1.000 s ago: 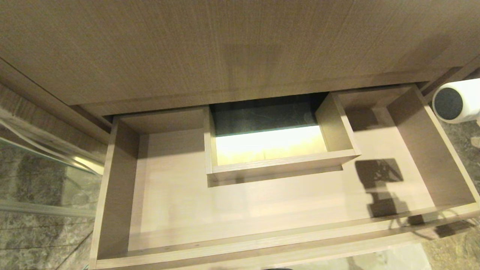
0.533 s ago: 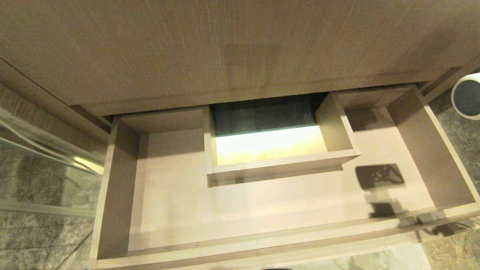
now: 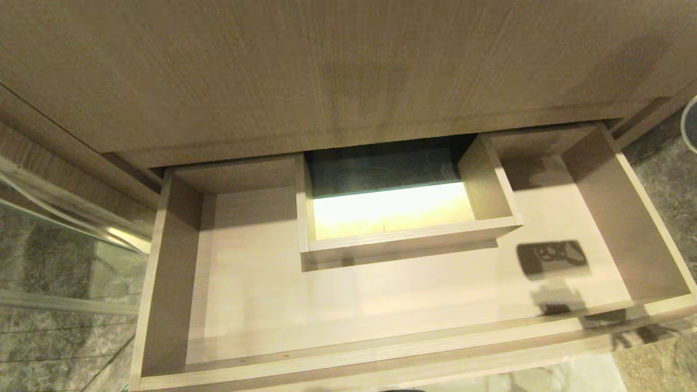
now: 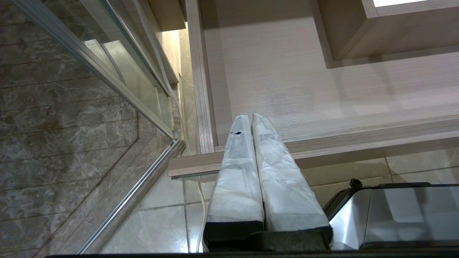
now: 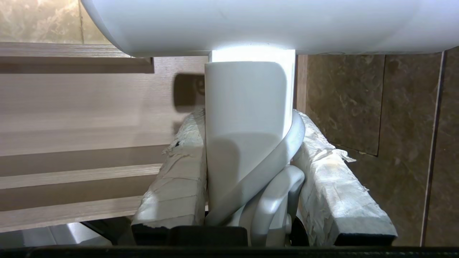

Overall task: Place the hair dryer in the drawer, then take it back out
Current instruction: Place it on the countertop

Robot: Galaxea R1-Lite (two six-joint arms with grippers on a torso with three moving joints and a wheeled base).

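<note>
Hair dryer slides out past the drawer's right side

The hair dryer (image 5: 247,136), handle clamped in the right gripper (image 5: 251,168), now shows only as a sliver at the head view's right edge, so the drawer (image 3: 163,283) holds nothing; the left gripper (image 4: 251,120) hangs closed, parked by the front-left corner.

The drawer (image 3: 169,272) is pulled out, and its floor is left bare along the front edge and up both side arms. The mid-back is taken up by a boxed cut-out (image 3: 408,237), so passage there is blocked. Overhead room at the back edge is closed off by the wood panel (image 3: 326,71). A glass partition (image 4: 107,71) is set just beside the drawer's left edge.
</note>
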